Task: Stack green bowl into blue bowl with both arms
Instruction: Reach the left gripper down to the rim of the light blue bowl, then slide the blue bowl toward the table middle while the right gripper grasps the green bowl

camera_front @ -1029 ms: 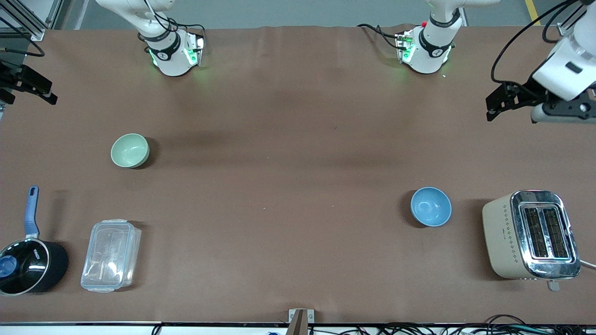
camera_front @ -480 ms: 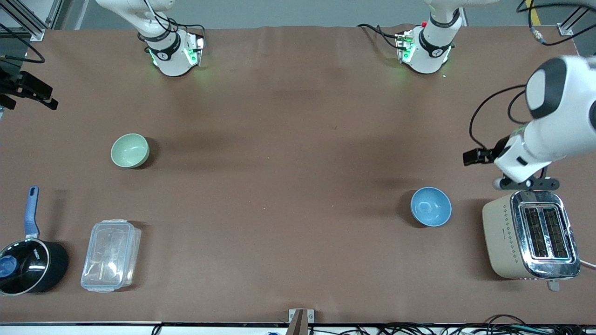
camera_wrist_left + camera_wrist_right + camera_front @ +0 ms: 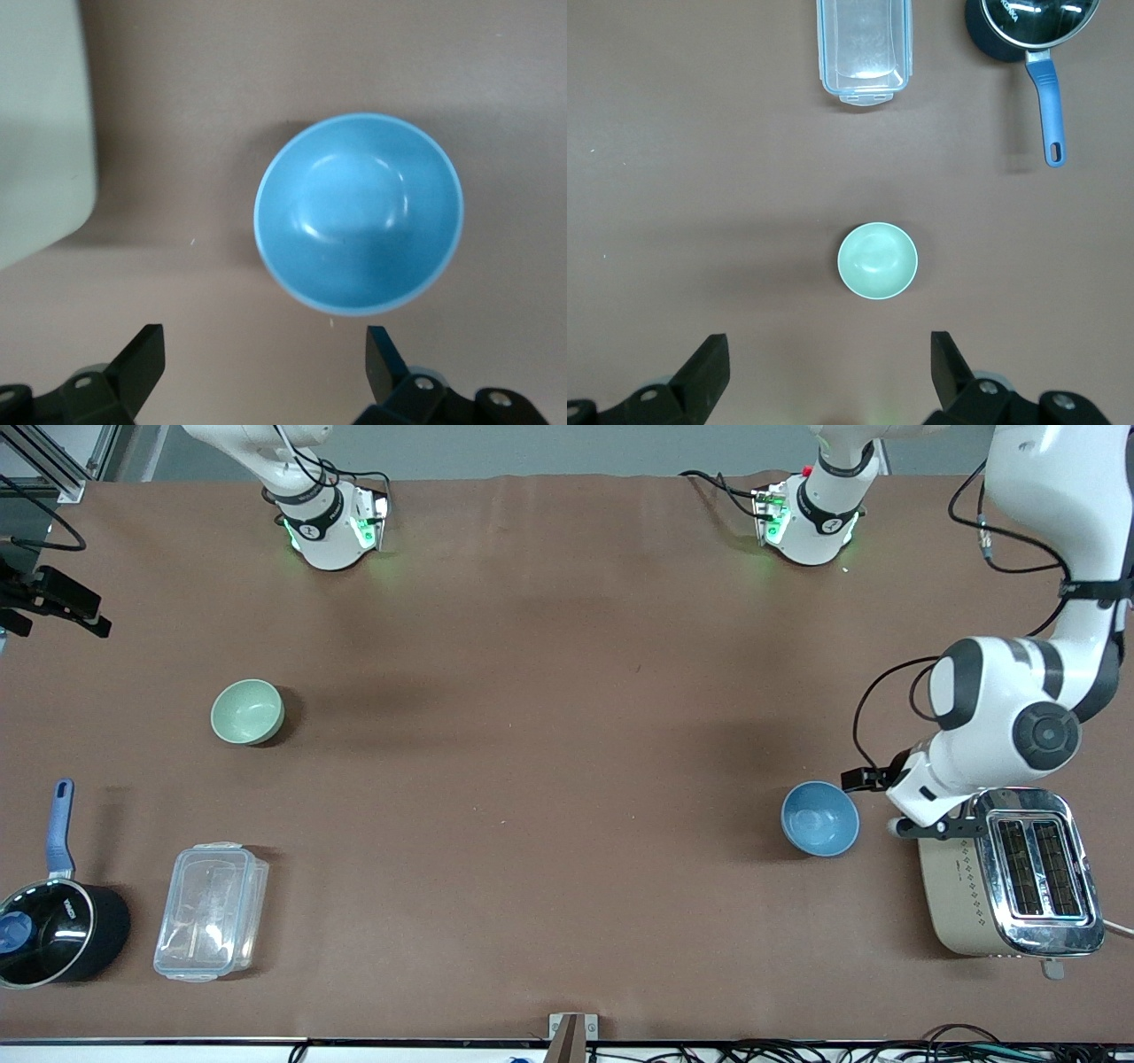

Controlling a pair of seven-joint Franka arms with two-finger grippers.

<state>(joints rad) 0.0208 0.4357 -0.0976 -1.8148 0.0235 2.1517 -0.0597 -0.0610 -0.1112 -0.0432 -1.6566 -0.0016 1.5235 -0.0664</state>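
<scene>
The green bowl (image 3: 247, 711) stands upright and empty on the brown table toward the right arm's end; it also shows in the right wrist view (image 3: 877, 260). The blue bowl (image 3: 819, 818) stands upright and empty toward the left arm's end, beside a toaster; it also shows in the left wrist view (image 3: 359, 212). My left gripper (image 3: 881, 802) is open and empty, low over the table between the blue bowl and the toaster, its gap (image 3: 264, 354) just short of the bowl's rim. My right gripper (image 3: 64, 622) is open and empty, high over the right arm's end of the table; in its own view (image 3: 828, 363) the green bowl lies far below.
A beige toaster (image 3: 1005, 872) stands beside the blue bowl, close under the left arm's wrist. A clear plastic lidded box (image 3: 211, 911) and a black saucepan with a blue handle (image 3: 53, 921) stand nearer the front camera than the green bowl.
The left arm has swung down from the table's end to beside the blue bowl, over the toaster's edge. The right gripper has barely shifted. Both bowls are unmoved.
</scene>
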